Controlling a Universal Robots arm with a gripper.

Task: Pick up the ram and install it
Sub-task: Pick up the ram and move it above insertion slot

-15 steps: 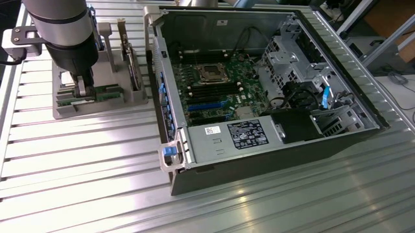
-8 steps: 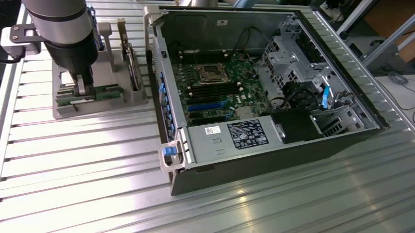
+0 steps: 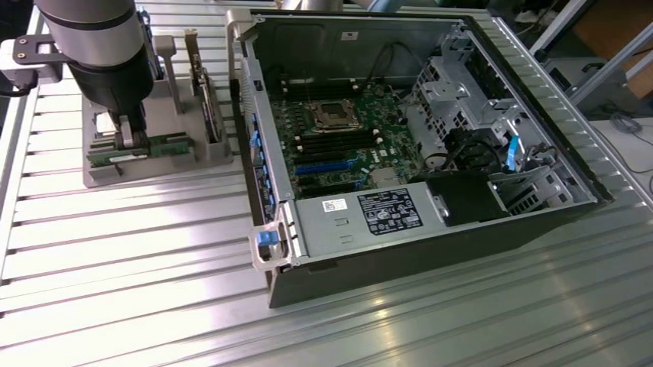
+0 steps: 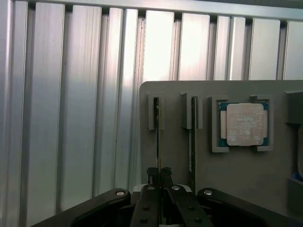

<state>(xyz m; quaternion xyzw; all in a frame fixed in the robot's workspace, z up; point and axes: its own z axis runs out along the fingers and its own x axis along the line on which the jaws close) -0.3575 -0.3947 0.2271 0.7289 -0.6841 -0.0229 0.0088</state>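
Observation:
The ram (image 3: pixel 153 150) is a thin green stick standing on edge in a slot of the grey holder (image 3: pixel 194 157) at the exterior view's left. My gripper (image 3: pixel 130 141) reaches straight down onto it, and its fingers are shut on the stick's upper edge. In the wrist view the ram (image 4: pixel 157 137) shows edge-on as a dark line running into my gripper (image 4: pixel 159 171), whose two black fingertips (image 4: pixel 152 173) press together on it. A second, similar stick (image 4: pixel 192 137) stands in the neighbouring slot.
A square silvery processor chip (image 4: pixel 244 124) lies in a pocket of the grey holder (image 4: pixel 246 184). The open computer case (image 3: pixel 510 229) sits at the exterior view's right, its green motherboard (image 3: pixel 347 153) with black memory slots (image 3: pixel 329 142) exposed. Ribbed aluminium table (image 3: pixel 133 252) lies all around.

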